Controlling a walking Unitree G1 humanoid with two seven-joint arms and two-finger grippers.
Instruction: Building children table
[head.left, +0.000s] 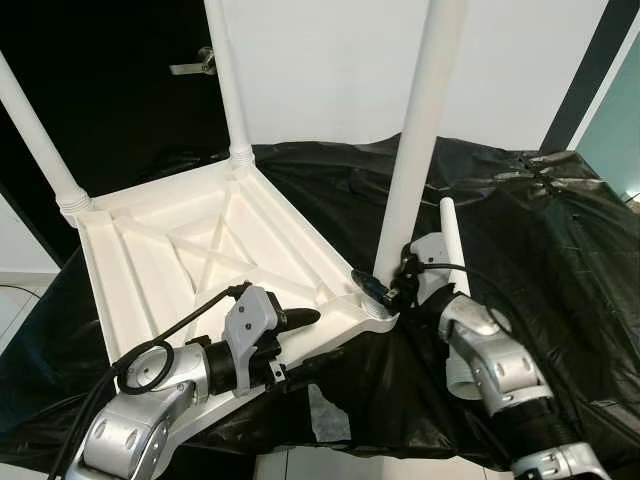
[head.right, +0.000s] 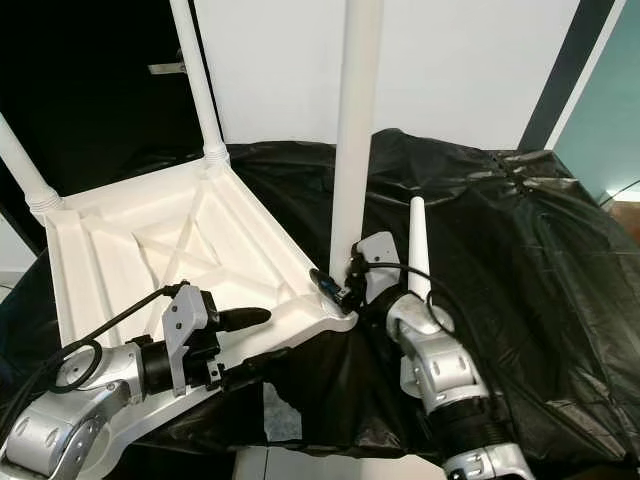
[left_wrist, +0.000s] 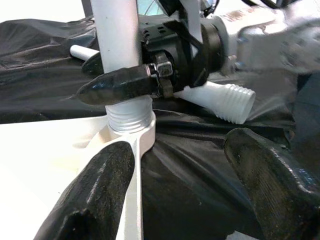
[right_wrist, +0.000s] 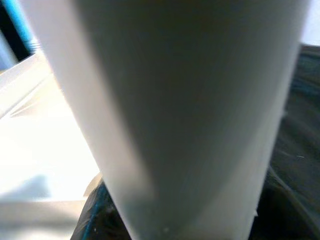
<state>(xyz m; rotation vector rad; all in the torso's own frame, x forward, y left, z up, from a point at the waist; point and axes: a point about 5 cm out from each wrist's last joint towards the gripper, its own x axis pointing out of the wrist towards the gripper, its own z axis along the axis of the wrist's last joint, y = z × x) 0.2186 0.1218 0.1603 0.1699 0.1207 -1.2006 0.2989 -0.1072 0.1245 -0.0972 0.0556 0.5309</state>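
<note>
The white plastic children's tabletop (head.left: 215, 255) lies upside down on the surface draped in black plastic sheeting (head.left: 560, 260), ribbed underside up. Two white tapered legs stand in its far corners, one at the left (head.left: 35, 140) and one further back (head.left: 228, 80).

The left tool (head.left: 285, 335) sits at the near edge of the tabletop with its two black fingers (left_wrist: 107, 185) spread wide, one over the white rim and one over the sheeting; it holds nothing.

At the near right corner the third white leg (head.left: 420, 130) stands upright, its threaded end at the socket. The right tool (left_wrist: 120, 82) is clamped around this leg just above the thread. The step in hand appears to be screwing this leg in. Next, it likely calls for twisting until the thread seats, keeping the leg vertical.

A fourth loose white leg (head.left: 455, 250) lies on the sheeting just beside the right arm, waiting.
</note>
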